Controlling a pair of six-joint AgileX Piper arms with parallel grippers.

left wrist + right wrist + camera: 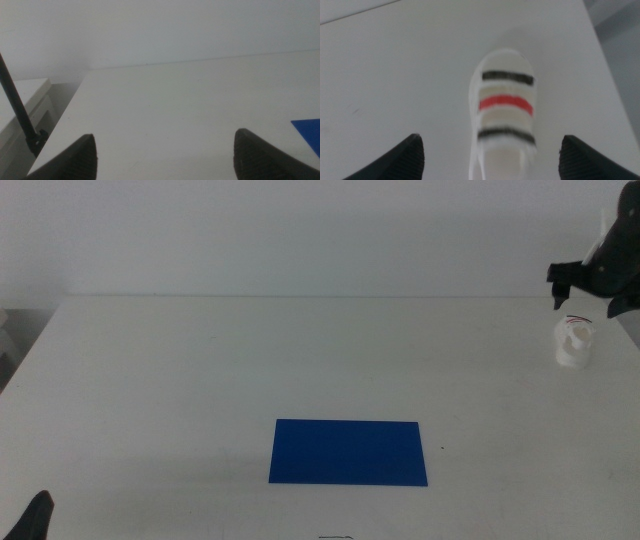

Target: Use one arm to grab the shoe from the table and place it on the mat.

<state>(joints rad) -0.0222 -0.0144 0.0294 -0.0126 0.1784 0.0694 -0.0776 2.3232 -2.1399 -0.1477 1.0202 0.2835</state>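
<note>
The white shoe (573, 344) stands on the table (250, 360) at the far right, seen end-on as a small white lump. In the right wrist view the shoe (505, 112) shows two dark straps and a red strap. My right gripper (568, 287) hangs just above and behind the shoe, jaws open wide to either side of it, holding nothing. The deep-blue mat (348, 451) lies flat at the front middle; its corner shows in the left wrist view (309, 131). My left gripper (165, 155) waits open at the front left corner (30, 520).
The table's right edge runs close beside the shoe (600, 55). The table's left edge (60, 120) drops off near the left gripper, with a black pole (17, 110) and a pale cabinet beyond it. A plain wall stands behind the table.
</note>
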